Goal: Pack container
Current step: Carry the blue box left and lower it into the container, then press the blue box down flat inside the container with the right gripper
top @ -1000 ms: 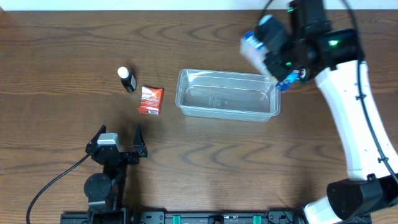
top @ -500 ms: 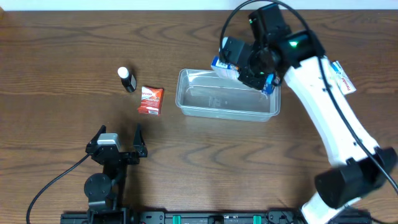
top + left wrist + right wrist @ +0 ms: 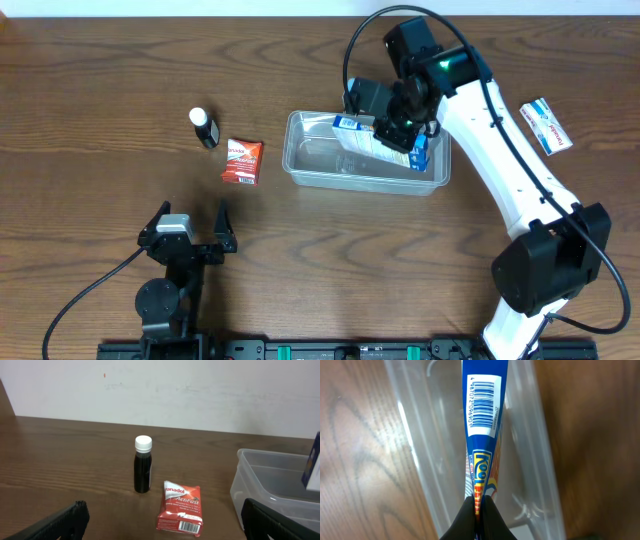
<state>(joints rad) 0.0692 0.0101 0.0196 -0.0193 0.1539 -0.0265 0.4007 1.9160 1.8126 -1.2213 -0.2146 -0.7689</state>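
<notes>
— Biggest first?
— Wooden table (image 3: 100, 60). Then the clear container (image 3: 320, 160), upright, just toward 1 o'clock of table centre.
— Right gripper (image 3: 392, 135)?
— Pinched tight on a blue-and-white box (image 3: 418, 155), tilted over the container's 3 o'clock half; hard to say whether touching the floor.
— Left gripper (image 3: 191, 210)?
— Spread wide, nothing held, at 8 o'clock of the container.
— Small things?
— Second blue-and-white packet (image 3: 547, 125) well out at 3 o'clock; red packet (image 3: 242, 161) near at 9 — dark bottle (image 3: 203, 127) standing at its 10.

The table (image 3: 100, 60) is seen from straight above; it is viewed low and level from the left wrist, closely downward from the right. The container (image 3: 318, 166) is shared.
</notes>
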